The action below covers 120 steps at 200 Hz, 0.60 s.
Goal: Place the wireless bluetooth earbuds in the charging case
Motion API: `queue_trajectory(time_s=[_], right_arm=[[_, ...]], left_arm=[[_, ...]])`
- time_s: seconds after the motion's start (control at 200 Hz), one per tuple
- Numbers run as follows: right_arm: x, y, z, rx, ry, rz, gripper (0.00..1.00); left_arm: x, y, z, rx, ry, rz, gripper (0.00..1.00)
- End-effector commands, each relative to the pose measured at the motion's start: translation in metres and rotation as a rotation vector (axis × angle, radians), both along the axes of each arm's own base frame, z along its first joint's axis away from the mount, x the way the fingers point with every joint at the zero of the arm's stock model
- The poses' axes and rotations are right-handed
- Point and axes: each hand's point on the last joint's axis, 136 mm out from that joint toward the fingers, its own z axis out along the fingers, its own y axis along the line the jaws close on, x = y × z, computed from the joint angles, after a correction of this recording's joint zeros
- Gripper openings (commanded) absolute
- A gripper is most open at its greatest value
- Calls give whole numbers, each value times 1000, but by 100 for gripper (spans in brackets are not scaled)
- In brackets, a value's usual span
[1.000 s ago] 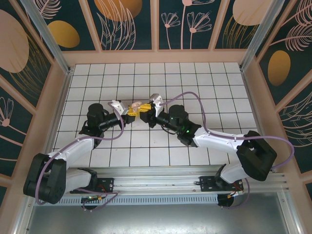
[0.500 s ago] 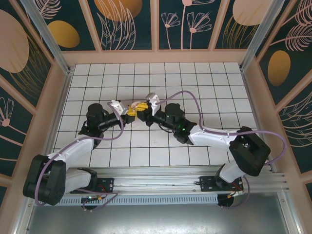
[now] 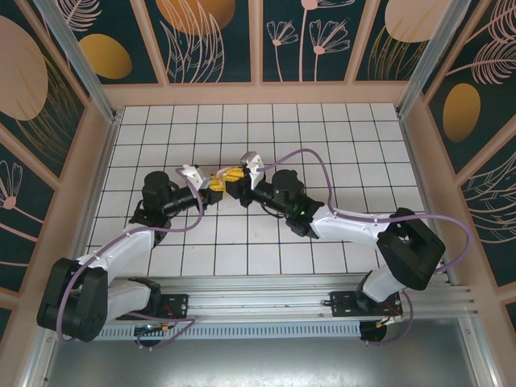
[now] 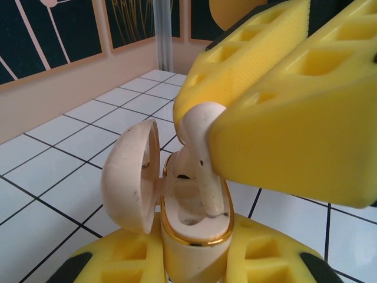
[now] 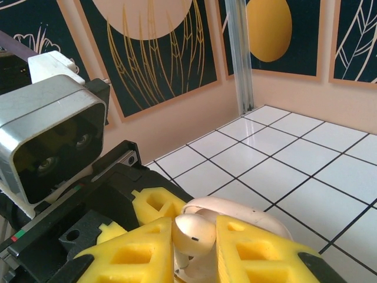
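Our right fingers [image 4: 294, 135] pinch one earbud [image 4: 203, 147], stem pointing down into the open charging case [image 4: 194, 259]. Our left fingers [image 4: 265, 259] clamp the case upright directly below, lid [image 4: 132, 177] swung aside, over the middle of the table [image 3: 363, 145]. We judge only lowering remains.

Matt charging case [image 4: 132, 177] — glossy gold rim [image 4: 195, 240]

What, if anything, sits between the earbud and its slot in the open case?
Nothing visible does. The lid is swung aside, and the earbud, held in the right gripper, appears to have its stem dipping into the open charging case.
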Motion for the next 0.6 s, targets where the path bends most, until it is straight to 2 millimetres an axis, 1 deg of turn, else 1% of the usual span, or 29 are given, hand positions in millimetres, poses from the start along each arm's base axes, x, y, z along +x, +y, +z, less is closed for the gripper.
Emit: queue_trajectory(time_s=[0.0,0.275,0.45,0.596], right_arm=[[10,1,6,5,-34,-36,21],[14,7,-9,-34,-28,-63,21],[11,9,1,-15,-48,-49,21],[1,11,11,17,-67,-5,21]], left_arm=[[-3,-4,30,-56,-75,-27,10],[-6,-5,38,-83,-80,-41,10],[-5,-5,35,-72,-78,-39,10],[-2,-4,33,-57,-82,-20,10]])
